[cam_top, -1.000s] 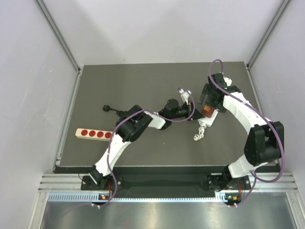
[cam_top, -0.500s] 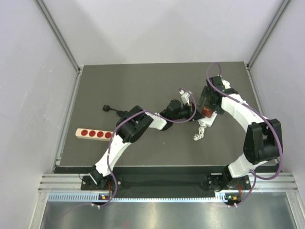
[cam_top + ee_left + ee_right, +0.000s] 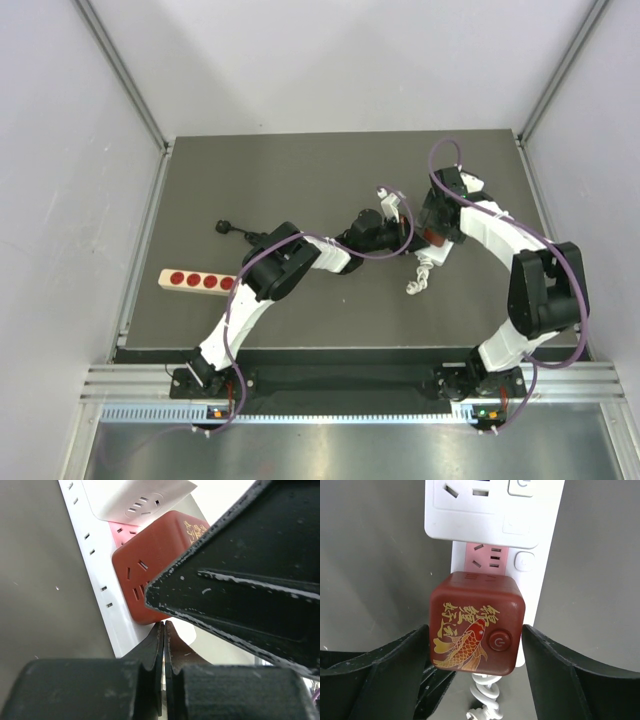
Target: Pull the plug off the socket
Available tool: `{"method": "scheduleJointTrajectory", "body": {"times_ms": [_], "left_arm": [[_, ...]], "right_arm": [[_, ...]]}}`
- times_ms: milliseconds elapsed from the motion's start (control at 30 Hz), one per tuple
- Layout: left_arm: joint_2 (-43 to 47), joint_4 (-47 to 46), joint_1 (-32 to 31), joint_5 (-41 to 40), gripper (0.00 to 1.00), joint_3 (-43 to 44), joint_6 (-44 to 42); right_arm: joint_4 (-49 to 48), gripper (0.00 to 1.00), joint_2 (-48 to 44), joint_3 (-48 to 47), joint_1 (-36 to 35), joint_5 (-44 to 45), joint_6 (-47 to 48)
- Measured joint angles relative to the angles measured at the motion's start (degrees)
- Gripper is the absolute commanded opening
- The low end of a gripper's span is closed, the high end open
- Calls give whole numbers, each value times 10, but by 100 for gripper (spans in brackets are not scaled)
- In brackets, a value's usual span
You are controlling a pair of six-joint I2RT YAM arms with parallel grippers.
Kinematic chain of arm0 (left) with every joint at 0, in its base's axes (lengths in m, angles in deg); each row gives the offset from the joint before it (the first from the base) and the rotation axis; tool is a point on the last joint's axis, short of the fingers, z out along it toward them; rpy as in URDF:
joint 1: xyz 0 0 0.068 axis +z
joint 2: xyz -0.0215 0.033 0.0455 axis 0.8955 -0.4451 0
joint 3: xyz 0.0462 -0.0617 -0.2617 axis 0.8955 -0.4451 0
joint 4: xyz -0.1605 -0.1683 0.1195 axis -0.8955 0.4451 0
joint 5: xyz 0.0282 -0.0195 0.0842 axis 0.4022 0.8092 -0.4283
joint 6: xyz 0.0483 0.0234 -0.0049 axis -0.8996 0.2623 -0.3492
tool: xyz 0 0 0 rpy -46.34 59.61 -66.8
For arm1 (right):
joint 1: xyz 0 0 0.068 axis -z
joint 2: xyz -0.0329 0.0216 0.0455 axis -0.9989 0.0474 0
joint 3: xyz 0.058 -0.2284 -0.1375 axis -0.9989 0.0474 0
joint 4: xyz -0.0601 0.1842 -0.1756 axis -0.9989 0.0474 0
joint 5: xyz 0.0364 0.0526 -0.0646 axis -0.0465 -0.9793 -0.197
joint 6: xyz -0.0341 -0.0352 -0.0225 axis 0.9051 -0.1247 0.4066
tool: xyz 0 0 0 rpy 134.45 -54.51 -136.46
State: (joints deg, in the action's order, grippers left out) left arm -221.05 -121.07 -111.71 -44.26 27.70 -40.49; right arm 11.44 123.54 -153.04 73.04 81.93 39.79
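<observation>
The socket (image 3: pixel 543 545) is a long white strip with a pink outlet face, lying on the dark table; it also shows in the top view (image 3: pixel 428 257). A dark red cube plug (image 3: pixel 476 622) with a gold fish print sits plugged into it, seen in the top view (image 3: pixel 436 236) and the left wrist view (image 3: pixel 150 575). My right gripper (image 3: pixel 476 664) is open, one finger at each side of the cube, close to it. My left gripper (image 3: pixel 164 626) is shut and empty, its tips on the strip (image 3: pixel 100 575) just beside the cube.
A white block adapter (image 3: pixel 470 510) sits on the strip beyond the red cube. The strip's coiled white cord (image 3: pixel 418 280) trails toward me. A beige strip with red spots (image 3: pixel 195 280) and a black plug (image 3: pixel 225 227) lie at the left.
My right wrist has moved down toward the red cube. The left arm has edged slightly but stays pressed by the strip.
</observation>
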Motion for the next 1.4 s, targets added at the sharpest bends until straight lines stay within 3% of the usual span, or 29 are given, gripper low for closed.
{"method": "scheduleJointTrajectory", "body": {"times_ms": [133,300,400,500,1067,1400], "left_arm": [[0,0,0,0,0,0,-4],[0,4,-3,0,0,3,-10],[0,14,-5,1,0,9,-15],[0,19,-7,0,0,12,-19],[-16,49,-7,5,0,49,-12],[-26,130,-17,-24,0,106,-8]], "right_arm": [[-4,66,5,0,0,5,-3],[-8,51,11,-1,-3,16,-4],[-8,29,12,-1,-4,21,-5],[-6,0,16,-5,-4,24,-5],[12,0,29,-28,-14,43,-5],[-70,0,-108,70,-13,53,-21]]}}
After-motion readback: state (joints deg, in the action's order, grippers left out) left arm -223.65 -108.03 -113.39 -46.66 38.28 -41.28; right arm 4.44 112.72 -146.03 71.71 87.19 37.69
